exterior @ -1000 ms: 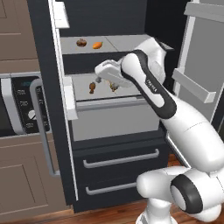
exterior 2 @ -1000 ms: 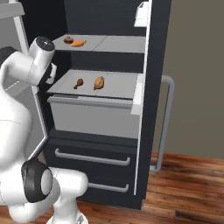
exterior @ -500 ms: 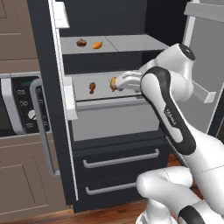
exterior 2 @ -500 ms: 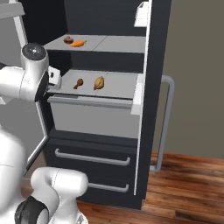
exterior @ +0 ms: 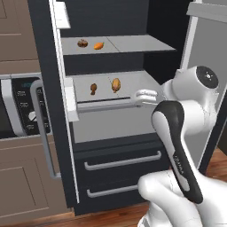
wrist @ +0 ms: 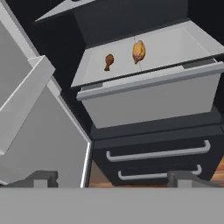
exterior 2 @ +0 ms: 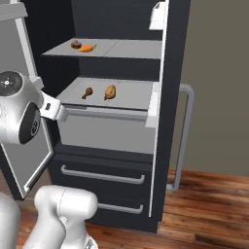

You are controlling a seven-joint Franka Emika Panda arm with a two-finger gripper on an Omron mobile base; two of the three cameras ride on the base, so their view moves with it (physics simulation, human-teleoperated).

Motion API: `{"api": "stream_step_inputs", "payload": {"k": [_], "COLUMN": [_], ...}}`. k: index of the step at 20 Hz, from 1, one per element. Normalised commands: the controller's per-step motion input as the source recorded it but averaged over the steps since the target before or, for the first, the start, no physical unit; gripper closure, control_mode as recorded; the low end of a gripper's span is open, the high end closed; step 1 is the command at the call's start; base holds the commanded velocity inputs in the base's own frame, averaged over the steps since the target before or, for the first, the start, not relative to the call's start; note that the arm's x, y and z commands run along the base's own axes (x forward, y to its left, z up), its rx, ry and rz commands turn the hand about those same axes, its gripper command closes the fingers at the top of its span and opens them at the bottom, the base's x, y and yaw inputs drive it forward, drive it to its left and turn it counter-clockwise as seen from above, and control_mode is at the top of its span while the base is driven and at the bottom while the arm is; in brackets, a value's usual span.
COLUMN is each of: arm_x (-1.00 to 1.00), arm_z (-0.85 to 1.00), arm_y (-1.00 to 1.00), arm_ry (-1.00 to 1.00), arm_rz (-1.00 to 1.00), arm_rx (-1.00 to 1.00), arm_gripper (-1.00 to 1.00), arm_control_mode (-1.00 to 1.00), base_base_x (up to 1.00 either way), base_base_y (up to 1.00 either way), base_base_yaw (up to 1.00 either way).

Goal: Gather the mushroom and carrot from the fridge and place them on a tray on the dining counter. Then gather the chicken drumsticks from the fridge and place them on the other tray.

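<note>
The black fridge [exterior: 111, 133] stands with both doors open. On its upper shelf a dark brown mushroom [exterior: 82, 43] [exterior 2: 76, 44] lies just left of the orange carrot [exterior: 99, 45] [exterior 2: 86, 48]. Two chicken drumsticks lie on the lower grey shelf, a small one [exterior: 93, 88] [exterior 2: 87, 92] [wrist: 109, 61] and a bigger one [exterior: 116, 84] [exterior 2: 110, 91] [wrist: 138, 51]. My gripper [wrist: 116, 178] hangs open and empty, out in front of that shelf's right end, well back from the drumsticks. The dining counter and the trays are out of view.
The left door [exterior: 46, 111] with its grey handle [exterior: 42, 128] and the right door [exterior: 206, 66] flank my arm. Two drawers [exterior: 119, 166] sit below the shelves. A brown cabinet with an oven panel [exterior: 17, 106] stands left. Wooden floor [exterior 2: 209, 194] lies to the right.
My arm has drawn back from beside the drumsticks, out and to the right of the lower shelf. The gripper stays open and empty; the food has not moved.
</note>
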Motion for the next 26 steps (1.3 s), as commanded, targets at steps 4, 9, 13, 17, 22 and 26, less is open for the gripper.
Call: {"api": "stream_step_inputs", "payload": {"k": [4,9,13,17,22,26], "arm_x": [-0.27,-0.16,-0.1,0.0,0.02,0.0], "arm_z": [-0.04,-0.01,-0.06,-0.11,0.0,0.0], "arm_y": [-0.62,-0.38,-0.15,-0.06,0.0,0.0], "arm_ry": [0.0,0.0,0.02,0.07,0.02,0.0], "arm_rz": [-0.08,-0.03,-0.02,-0.09,0.0,0.0], "arm_rx": [-0.08,-0.07,-0.09,-0.1,0.0,0.0], "arm_gripper": [-1.0,-1.0,-1.0,-1.0,-1.0,-1.0], "arm_control_mode": [-1.0,-1.0,-1.0,-1.0,-1.0,-1.0], "base_base_x": [0.0,0.0,0.0,0.0,0.0,0.0], "base_base_y": [0.0,0.0,0.0,0.0,0.0,0.0], "base_base_yaw": [0.0,0.0,0.0,0.0,0.0,0.0]}}
